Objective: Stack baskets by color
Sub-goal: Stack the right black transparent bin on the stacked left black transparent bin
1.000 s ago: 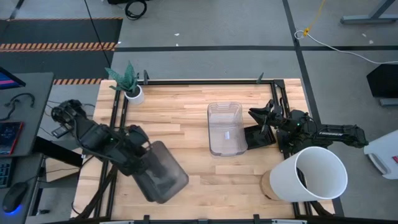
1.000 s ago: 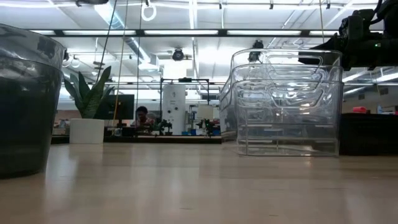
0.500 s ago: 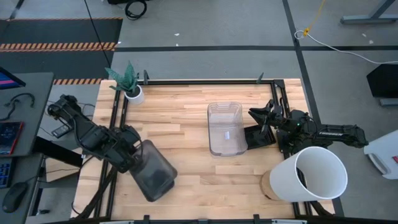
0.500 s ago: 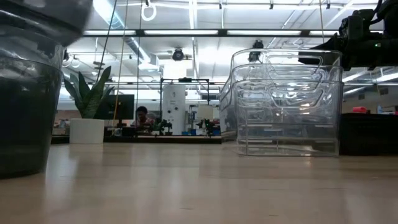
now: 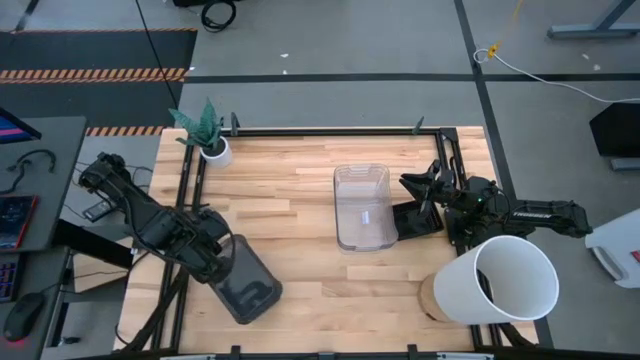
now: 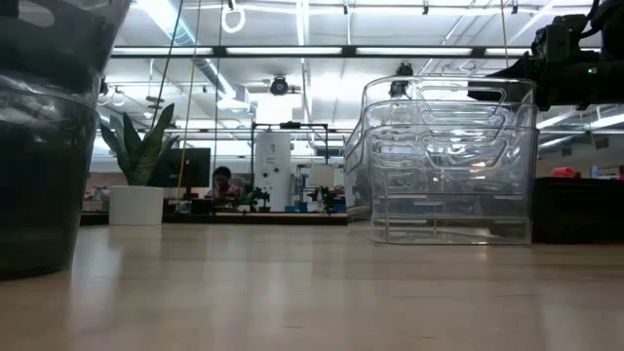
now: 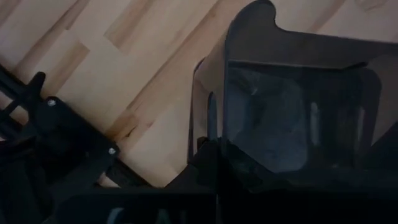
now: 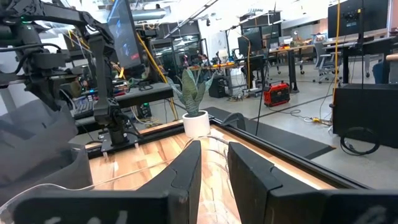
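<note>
While your left gripper (image 5: 222, 262) is clamped tight on the rim of the dark grey see-through plastic basket (image 5: 246, 284), that basket hangs tilted over the near left corner of the light wooden table (image 5: 300, 190). Its long side points slantwise — away from the gripper, toward the table's front edge. In the low view a second dark grey basket (image 6: 34, 175) sits right under it, so your left arm is the near one. Your right gripper (image 5: 437, 196) is beside the clear plastic baskets (image 5: 361, 205), stacked mid-table.

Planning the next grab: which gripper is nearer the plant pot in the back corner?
Left. The left gripper grips the dark grey basket on the plant pot's side; the right gripper is across the table by the clear basket.
</note>
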Tool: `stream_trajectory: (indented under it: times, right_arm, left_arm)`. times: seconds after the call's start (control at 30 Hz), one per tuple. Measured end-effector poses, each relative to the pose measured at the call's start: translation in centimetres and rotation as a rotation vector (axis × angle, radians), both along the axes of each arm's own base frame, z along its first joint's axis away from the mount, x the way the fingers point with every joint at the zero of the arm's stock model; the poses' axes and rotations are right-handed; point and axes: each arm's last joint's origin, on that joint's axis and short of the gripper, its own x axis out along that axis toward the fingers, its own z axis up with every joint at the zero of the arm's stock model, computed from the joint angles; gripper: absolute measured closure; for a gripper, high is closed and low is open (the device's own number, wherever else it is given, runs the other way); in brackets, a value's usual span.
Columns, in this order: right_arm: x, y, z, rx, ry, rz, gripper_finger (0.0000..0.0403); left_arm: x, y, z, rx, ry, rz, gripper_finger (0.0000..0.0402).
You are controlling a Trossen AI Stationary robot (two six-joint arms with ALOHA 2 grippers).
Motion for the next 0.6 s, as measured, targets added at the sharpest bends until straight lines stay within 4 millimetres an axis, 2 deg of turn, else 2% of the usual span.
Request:
stream_trajectory:
  times: [0.6]
  right_arm:
    - [0.0,0.0,0.0,0.0,0.0,0.0,0.0317]
  left_arm:
    - [1.6,-3.3,-2.3,0.03,0.039,-0.029,0.0395]
